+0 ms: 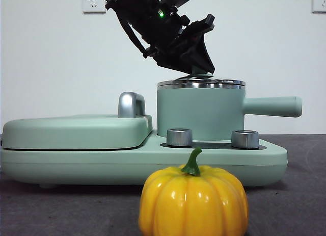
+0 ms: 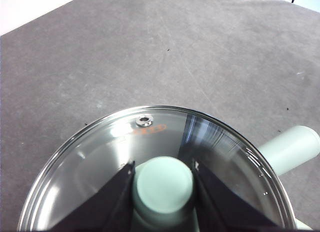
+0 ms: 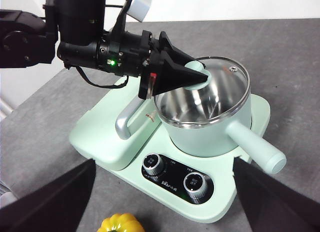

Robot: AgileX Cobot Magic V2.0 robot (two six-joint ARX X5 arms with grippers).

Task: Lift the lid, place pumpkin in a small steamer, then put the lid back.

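Wide mint-green cooker base [image 1: 142, 162] on a dark grey surface [image 1: 295, 195], flat griddle cover [image 1: 76, 130] at its nine o'clock half, chrome handle [image 1: 131, 104], two chrome knobs [image 1: 179, 137] at front, white wall socket [image 1: 93, 2] behind

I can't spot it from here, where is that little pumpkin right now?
The pumpkin sits on the grey table at the very front of the front view, just before the green cooker base with two knobs, untouched by either arm.

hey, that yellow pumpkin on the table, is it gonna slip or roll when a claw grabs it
The pumpkin looks glossy, so jaws may slide on its skin. Its rounded ribbed body could rock if nudged, though it sits upright now. The curved green stem seems a thin, doubtful grip.
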